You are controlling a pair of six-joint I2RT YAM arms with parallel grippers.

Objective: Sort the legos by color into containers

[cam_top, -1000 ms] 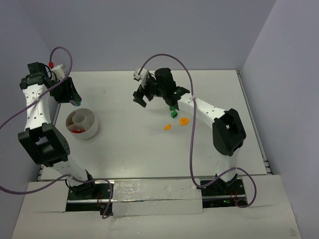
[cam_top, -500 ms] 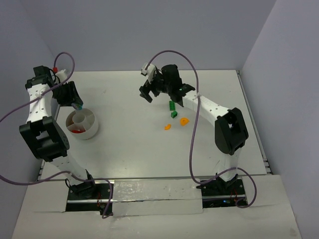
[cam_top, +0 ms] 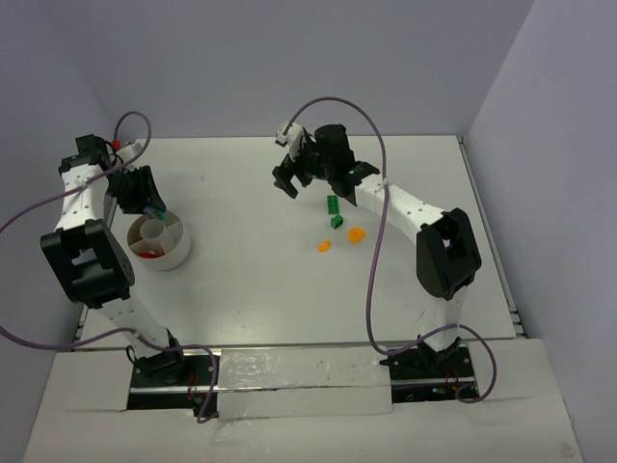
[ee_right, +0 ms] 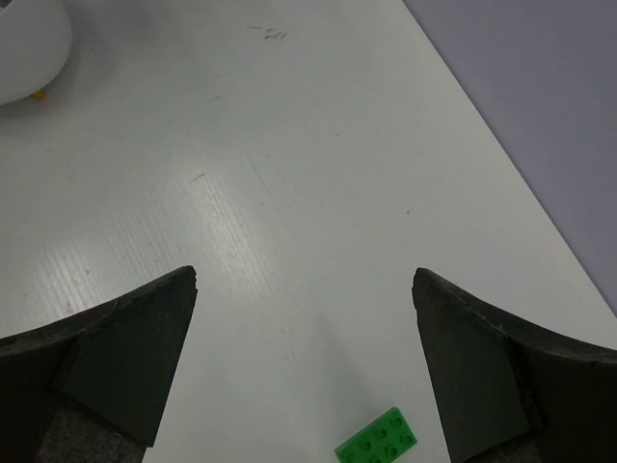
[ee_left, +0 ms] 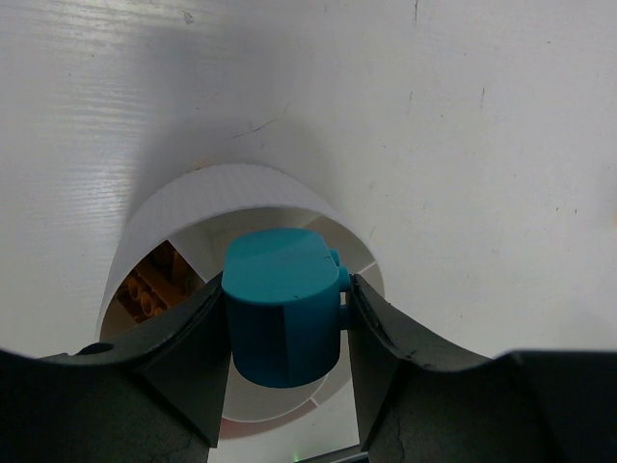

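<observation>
My left gripper [cam_top: 149, 205] is shut on a curved cyan lego [ee_left: 284, 304] and holds it just above the far rim of the white bowl [cam_top: 178, 253], whose containers are divided by white walls. A red lego [cam_top: 147, 254] lies in the bowl's near compartment, and the left wrist view shows an orange-brown lego [ee_left: 149, 289] in another. My right gripper [cam_top: 289, 178] hangs open over bare table, with nothing between its fingers. Two green legos [cam_top: 333, 204] [cam_top: 336, 221] and two curved orange legos [cam_top: 357, 232] [cam_top: 324, 245] lie on the table by the right arm. One green lego [ee_right: 378, 444] shows below my right gripper [ee_right: 305, 280].
The white bowl [ee_right: 29, 48] shows at the top left corner of the right wrist view. Grey walls close the table at the back and both sides. Purple cables loop above both arms.
My left gripper has lowered the cyan lego toward the bowl and now hangs over its rim. The right gripper shifted slightly back and right.
</observation>
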